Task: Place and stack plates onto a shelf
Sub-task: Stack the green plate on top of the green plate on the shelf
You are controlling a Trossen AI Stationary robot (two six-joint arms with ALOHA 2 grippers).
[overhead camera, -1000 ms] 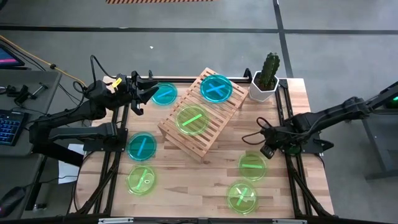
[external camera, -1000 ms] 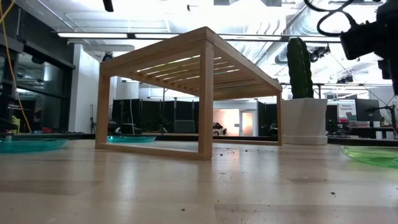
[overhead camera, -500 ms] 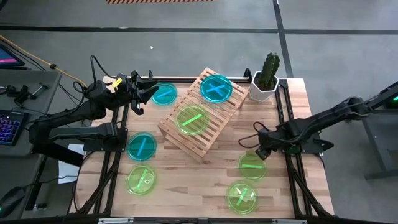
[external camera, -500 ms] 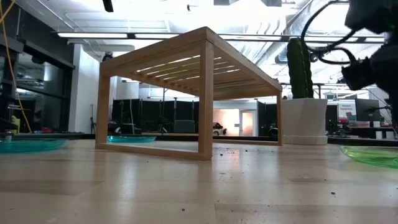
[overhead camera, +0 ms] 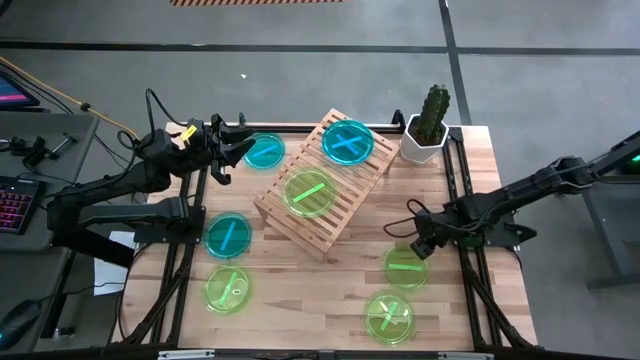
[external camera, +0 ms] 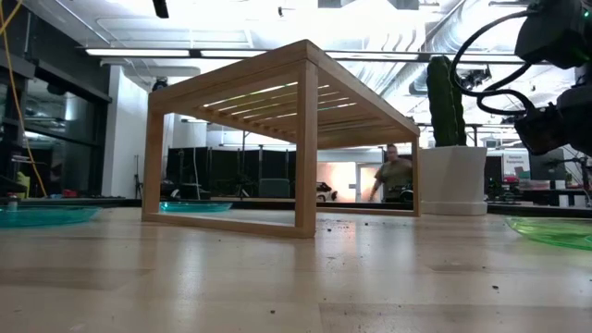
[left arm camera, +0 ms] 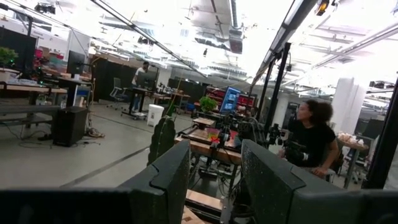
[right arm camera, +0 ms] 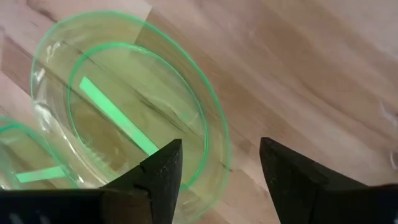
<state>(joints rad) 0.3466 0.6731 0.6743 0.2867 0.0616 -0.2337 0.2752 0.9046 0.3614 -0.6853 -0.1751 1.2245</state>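
shelf (overhead camera: pixel 322 183): lying diagonally (long axis running from near-left to far-right)
right gripper (overhead camera: pixel 420 243): hovering spread, empty, over green plate (overhead camera: pixel 407 266)
left gripper (overhead camera: pixel 243 143): waiting parted, empty

Cut off at the low view's side edges: a teal plate (external camera: pixel 37 215) on one side, a green plate (external camera: pixel 555 231) on the other, only slivers showing. Hidden from that view entirely, the plates on top of the shelf (external camera: pixel 287 139) (seen only from beneath its slats). In the right wrist view, a second green plate (right arm camera: pixel 28 168) clipped by the frame's edge and partly behind a finger (right arm camera: pixel 163 177).
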